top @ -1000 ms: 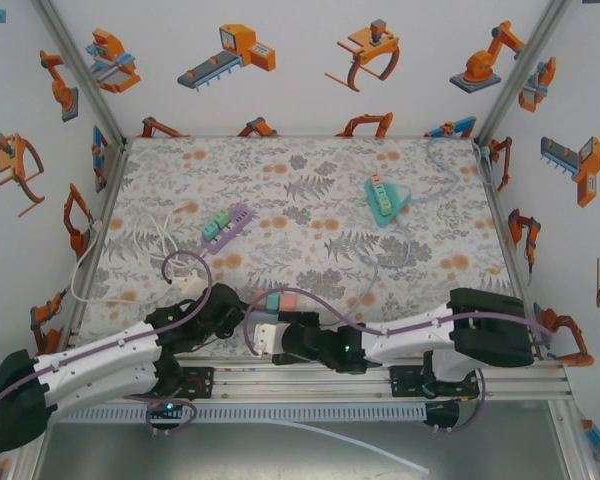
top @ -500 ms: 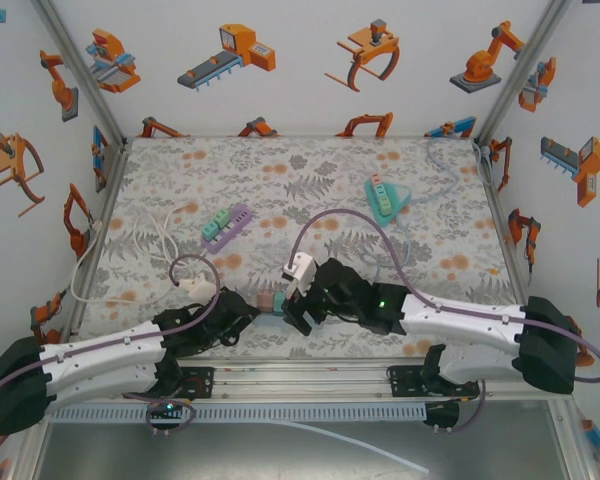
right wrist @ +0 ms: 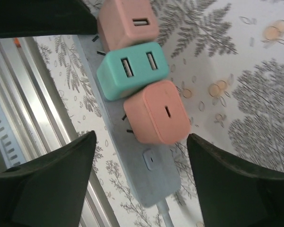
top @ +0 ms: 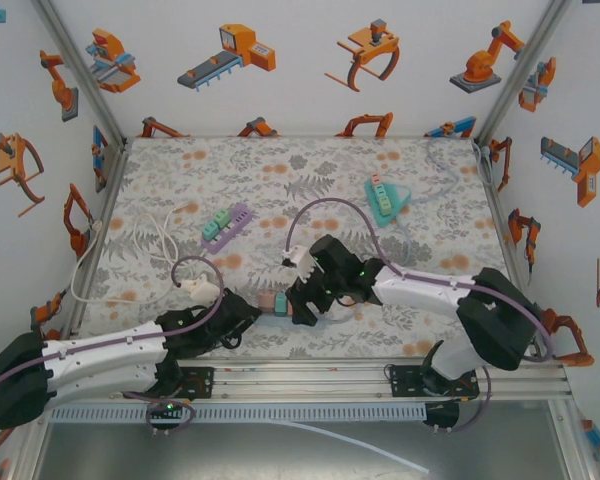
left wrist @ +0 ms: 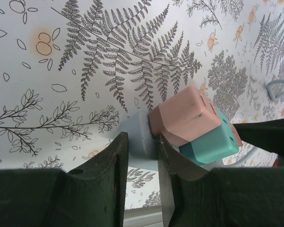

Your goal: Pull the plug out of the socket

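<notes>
A grey socket strip (right wrist: 154,172) lies near the table's front edge with three plugs in a row on it. They are a pink plug (right wrist: 157,112), a teal one (right wrist: 130,69) and a second pink one (right wrist: 128,21). My right gripper (right wrist: 141,137) hangs open above the strip's cable end, one finger on each side of the first pink plug and touching nothing. My left gripper (left wrist: 141,142) is shut on the strip's other end (left wrist: 138,137), beside a pink plug (left wrist: 189,116). From above, the left gripper (top: 248,312) and right gripper (top: 302,303) are apart over the strip (top: 273,302), with plugs between them.
A purple strip with plugs (top: 225,225) lies at mid left and a teal triangular socket (top: 385,198) at back right. A white cable (top: 165,240) loops along the left side. The aluminium front rail (top: 310,372) runs in front of the strip.
My right arm swung up from the front edge, and its gripper now sits over the strip's plugs. The left gripper shifted a little to the right, still holding the strip.
</notes>
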